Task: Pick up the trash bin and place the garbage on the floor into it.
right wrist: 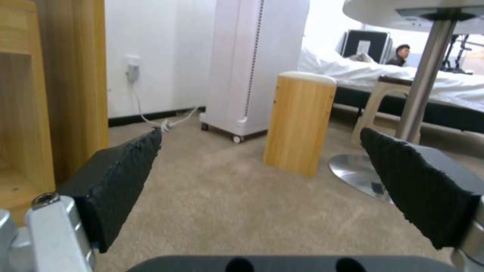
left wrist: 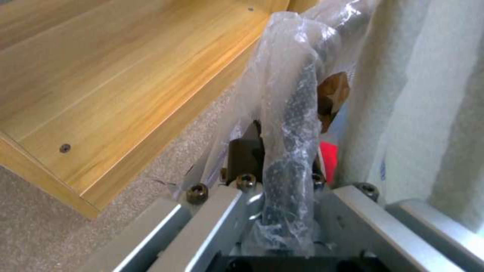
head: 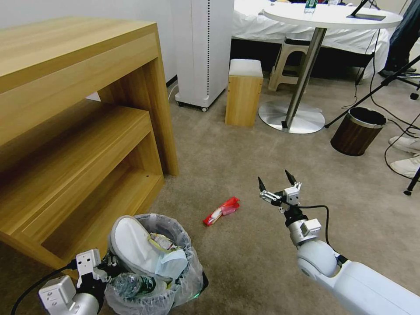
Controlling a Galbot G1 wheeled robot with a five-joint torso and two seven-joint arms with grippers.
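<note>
The trash bin (head: 175, 284), black with a crinkled clear bag over its rim, is at the lower left of the head view. It holds a white slipper (head: 131, 238), a plastic bottle and other litter. My left gripper (head: 107, 266) is shut on the bin's near rim; the left wrist view shows the bag-covered rim (left wrist: 290, 124) pinched between the jaws of that gripper (left wrist: 282, 181). One piece of garbage, a red wrapper (head: 221, 211), lies on the beige floor (head: 245, 262). My right gripper (head: 275, 180) hovers open just right of the wrapper, its black pads (right wrist: 121, 177) spread wide and holding nothing.
A wooden shelf unit (head: 78, 131) stands close on the left of the bin. Farther back are a white tower on castors (head: 202, 48), a small wooden stool (head: 243, 94), a round table's metal base (head: 292, 117), a brown wood-pattern bin (head: 358, 131), and tripod legs with cables (head: 393, 118).
</note>
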